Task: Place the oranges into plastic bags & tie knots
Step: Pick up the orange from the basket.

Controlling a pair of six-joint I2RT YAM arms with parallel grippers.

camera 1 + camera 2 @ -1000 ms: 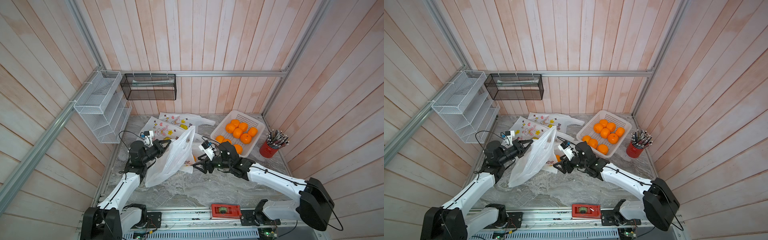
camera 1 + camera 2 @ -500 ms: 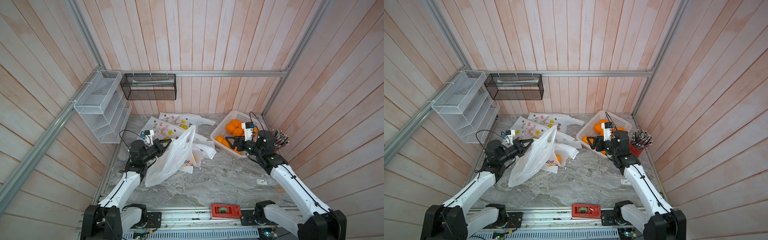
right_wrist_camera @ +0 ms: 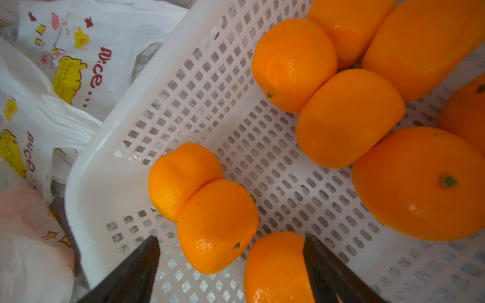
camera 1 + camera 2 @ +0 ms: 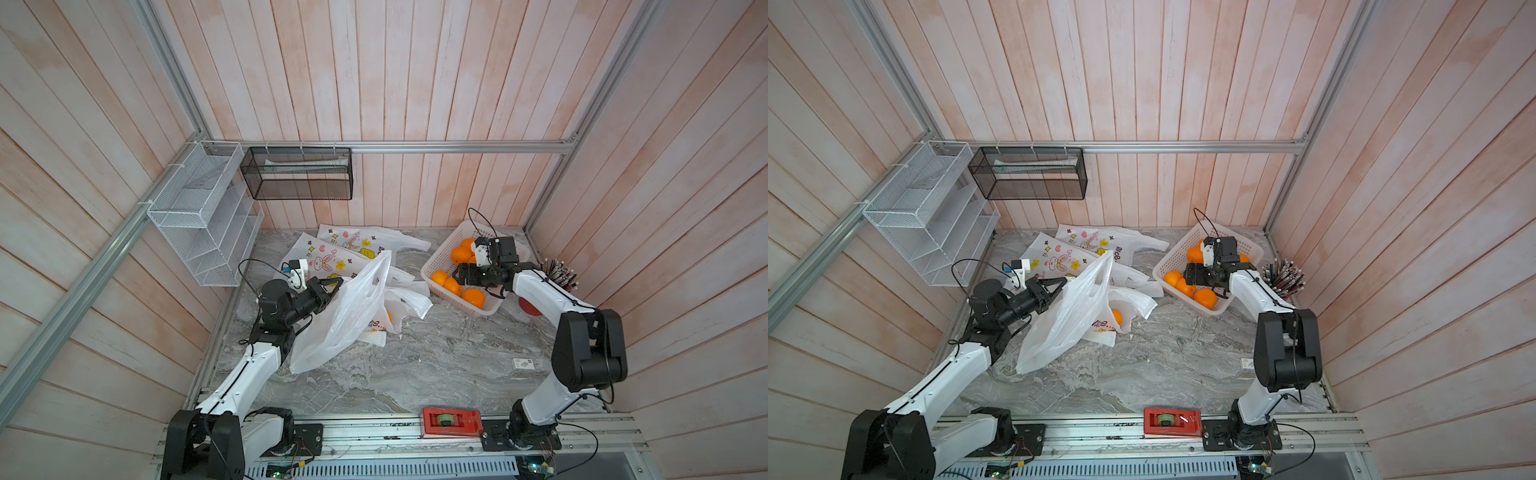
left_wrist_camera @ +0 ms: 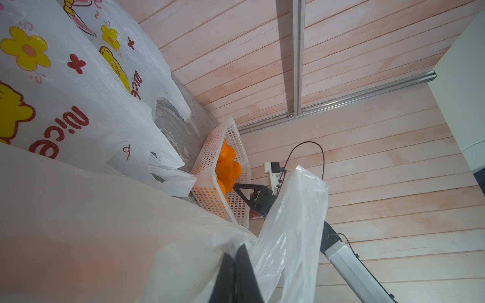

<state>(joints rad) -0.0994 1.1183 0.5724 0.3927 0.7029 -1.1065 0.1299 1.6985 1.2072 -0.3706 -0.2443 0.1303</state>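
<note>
My left gripper (image 4: 338, 283) (image 4: 1061, 283) (image 5: 237, 249) is shut on the rim of a plain white plastic bag (image 4: 349, 316) (image 4: 1067, 320) (image 5: 105, 223) and holds it up off the table. One orange (image 4: 1117, 316) lies in a bag beside it. Several oranges (image 4: 461, 253) (image 3: 349, 118) sit in the white perforated basket (image 4: 428, 270) (image 3: 105, 157) at the back right. My right gripper (image 4: 455, 276) (image 4: 1185, 276) (image 3: 231, 237) hangs open above the basket, and two oranges (image 3: 217, 225) lie below its fingers untouched. Printed bags (image 4: 332, 257) (image 5: 52, 91) lie flat behind. Knots are out of view.
A red cup of pens (image 4: 559, 274) stands right of the basket by the wall. A white wire rack (image 4: 199, 216) and a black mesh basket (image 4: 297, 174) hang on the walls. A red device (image 4: 451, 422) sits on the front rail.
My right arm has swung from the bag at the middle back to the basket, and its jaws have spread wider. The left gripper and the bag it holds have stayed put.
</note>
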